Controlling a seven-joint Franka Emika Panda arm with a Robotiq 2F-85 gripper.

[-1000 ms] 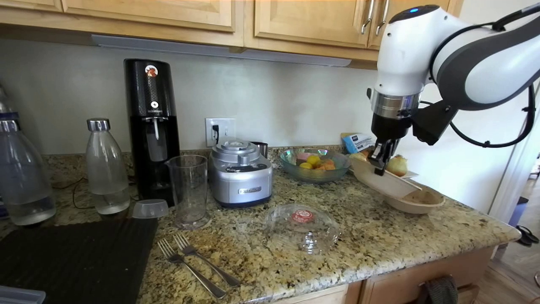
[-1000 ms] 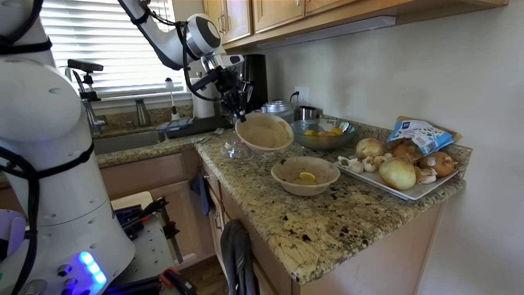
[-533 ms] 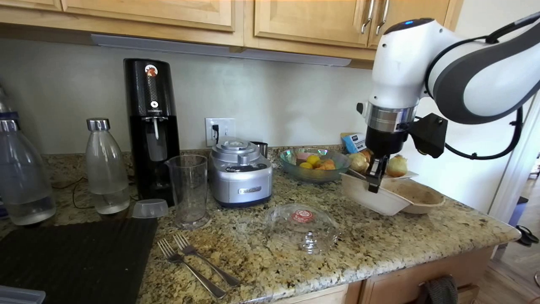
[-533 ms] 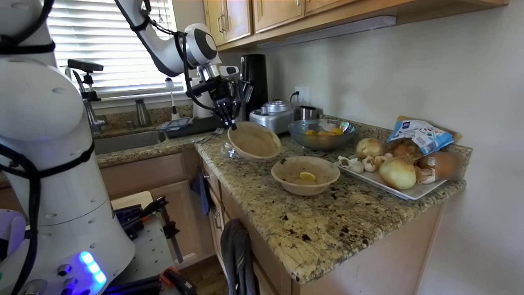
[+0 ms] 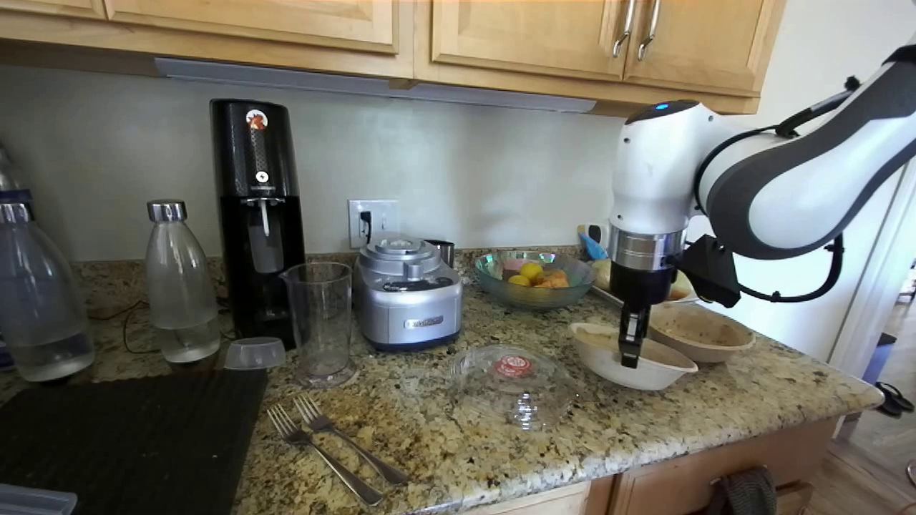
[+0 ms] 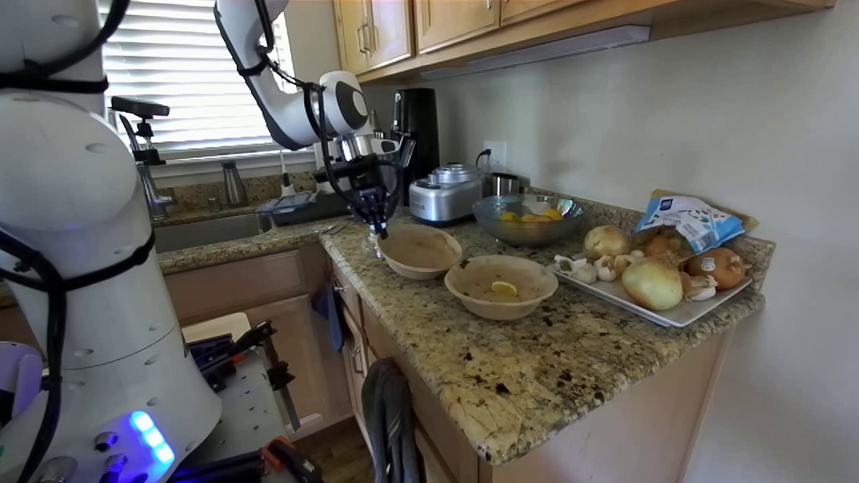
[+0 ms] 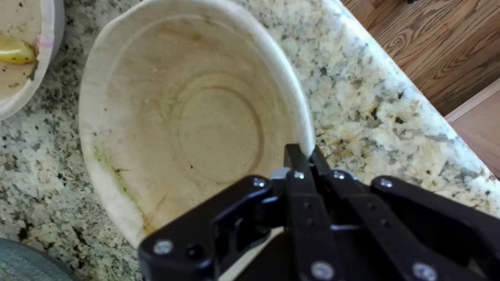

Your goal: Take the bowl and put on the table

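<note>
Around the granite countertop (image 6: 537, 376): a kitchen, light-wood wall cabinets (image 5: 515, 36) above a pale wall (image 5: 451, 150); in an exterior view, slatted blinds (image 6: 174, 80) at 10 o'clock from the beige bowl (image 7: 211, 128) and a sink (image 6: 205, 235) at 9.
Granite: polished, speckled brown and beige; in the wrist view its edge runs from 1 to 3 o'clock, wood floor (image 7: 437, 47) beyond.
Panda arm (image 5: 794, 207): over the counter, forearm between 1 and 2 o'clock from the bowl in an exterior view.
Sparkling-water maker (image 5: 247, 157) and food processor (image 5: 411, 307): both between 9 and 10 o'clock.
Onion tray (image 6: 698, 310): at 3 o'clock in an exterior view, bearing onions (image 6: 651, 283) and garlic (image 6: 585, 272).
Glass bowl (image 5: 544, 299): at 10 o'clock in an exterior view, holding fruit (image 5: 531, 271).
Beige bowl: near level, low over the granite; whether its base touches, I cannot tell.
Matching tan bowl (image 6: 501, 310): on the granite just beside, at 10 o'clock in the wrist view, rims apart.
Robotiq gripper (image 7: 309, 155): closed on the beige bowl's rim between 3 and 4 o'clock in the wrist view, one fingertip inside, one outside, only the rim's thickness between.
Lemon wedge (image 6: 503, 289): in the matching bowl.
</note>
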